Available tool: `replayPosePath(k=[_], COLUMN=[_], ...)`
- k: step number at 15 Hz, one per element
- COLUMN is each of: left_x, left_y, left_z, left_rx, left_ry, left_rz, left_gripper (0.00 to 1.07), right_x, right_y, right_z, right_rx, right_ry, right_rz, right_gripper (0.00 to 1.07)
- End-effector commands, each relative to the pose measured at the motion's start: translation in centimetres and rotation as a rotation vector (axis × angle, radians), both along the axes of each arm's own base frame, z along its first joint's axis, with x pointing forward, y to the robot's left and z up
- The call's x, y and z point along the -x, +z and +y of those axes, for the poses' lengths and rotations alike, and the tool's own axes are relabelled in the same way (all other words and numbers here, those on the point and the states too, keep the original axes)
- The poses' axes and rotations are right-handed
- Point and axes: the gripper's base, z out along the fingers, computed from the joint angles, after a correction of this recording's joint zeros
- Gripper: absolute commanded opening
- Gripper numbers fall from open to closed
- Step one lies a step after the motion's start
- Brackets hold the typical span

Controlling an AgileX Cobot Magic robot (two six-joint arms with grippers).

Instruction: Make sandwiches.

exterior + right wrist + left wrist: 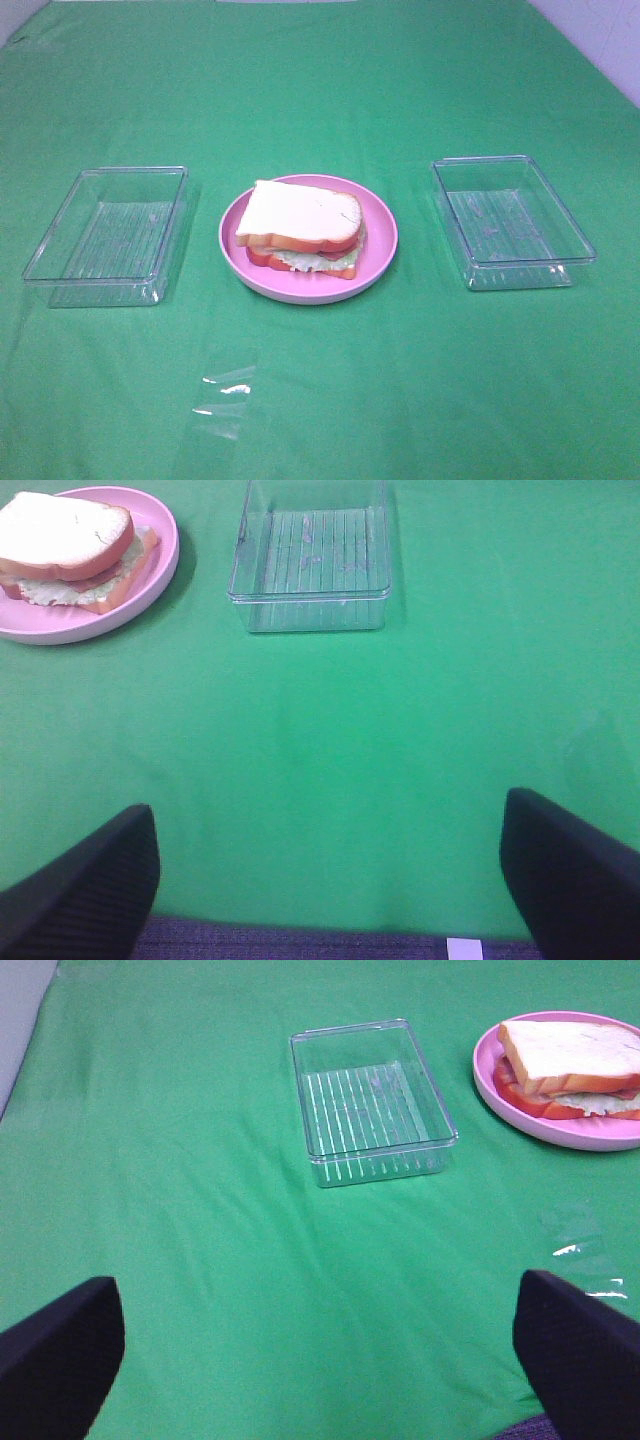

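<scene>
One stacked sandwich (300, 226) lies on a round pink plate (385, 245) at the table's middle: white bread with orange-brown crust on top, red-brown bacon and pale green lettuce showing beneath. The sandwich (570, 1068) also appears in the left wrist view, and the sandwich (70, 550) in the right wrist view. My left gripper (320, 1360) is open over bare cloth, well short of the left tray. My right gripper (330, 880) is open too, holding nothing, well back from the right tray. Neither gripper shows in the high view.
A clear plastic tray (108, 236) sits left of the plate and another clear tray (512, 222) right of it, both with nothing in them. A crumpled bit of clear film (226, 398) lies on the green cloth in front of the plate.
</scene>
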Motion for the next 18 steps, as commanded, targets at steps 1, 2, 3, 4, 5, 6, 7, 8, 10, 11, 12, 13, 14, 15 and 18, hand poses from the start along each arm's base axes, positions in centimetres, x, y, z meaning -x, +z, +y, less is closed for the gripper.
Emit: replayPosePath(k=[1, 2, 3, 4, 5, 6, 7, 8, 10, 11, 12, 13, 14, 15, 18], left_x=[0.15, 0.15, 0.15, 0.15, 0.15, 0.15, 0.15, 0.15, 0.15, 0.15, 0.15, 0.15, 0.15, 0.15, 0.15], left_y=[-0.02, -0.02, -0.02, -0.02, -0.02, -0.02, -0.02, -0.02, -0.02, -0.02, -0.01, -0.01, -0.01, -0.01, -0.01], left_z=[-0.07, -0.07, -0.07, -0.07, -0.07, -0.07, -0.07, -0.07, -0.07, -0.07, -0.08, -0.08, -0.08, -0.08, -0.08], left_rx=[0.011, 0.011, 0.011, 0.011, 0.011, 0.011, 0.011, 0.011, 0.011, 0.011, 0.012, 0.012, 0.012, 0.012, 0.012], left_ry=[-0.007, -0.007, -0.007, -0.007, -0.007, -0.007, -0.007, -0.007, -0.007, -0.007, -0.007, -0.007, -0.007, -0.007, -0.007], left_rz=[-0.02, -0.02, -0.02, -0.02, -0.02, -0.02, -0.02, -0.02, -0.02, -0.02, -0.02, -0.02, -0.02, -0.02, -0.02], left_gripper=[0.98, 0.98, 0.98, 0.98, 0.98, 0.98, 0.98, 0.98, 0.98, 0.98, 0.98, 0.98, 0.98, 0.98, 0.98], right_x=[0.33, 0.33, 0.32, 0.33, 0.33, 0.33, 0.33, 0.33, 0.33, 0.32, 0.32, 0.32, 0.32, 0.32, 0.32], right_y=[-0.07, -0.07, -0.06, -0.06, -0.06, -0.06, -0.06, -0.06, -0.06, -0.06, -0.06, -0.06, -0.06, -0.06, -0.06], right_z=[-0.01, 0.0, 0.0, 0.06, 0.09, 0.1, 0.08, 0.08, 0.1, 0.1, 0.1, 0.09, 0.09, 0.09, 0.09], right_rx=[0.0, 0.0, 0.0, 0.002, 0.001, 0.001, 0.002, 0.002, 0.001, 0.001, 0.001, 0.001, 0.001, 0.001, 0.001], right_ry=[0.002, 0.0, -0.004, -0.061, -0.082, -0.077, -0.078, -0.078, -0.077, -0.077, -0.077, -0.078, -0.078, -0.078, -0.078], right_rz=[-0.033, -0.033, -0.034, -0.035, -0.036, -0.036, -0.036, -0.036, -0.036, -0.035, -0.035, -0.035, -0.035, -0.035, -0.035], right_gripper=[0.88, 0.88, 0.88, 0.88, 0.88, 0.88, 0.88, 0.88, 0.88, 0.88, 0.88, 0.88, 0.88, 0.88, 0.88])
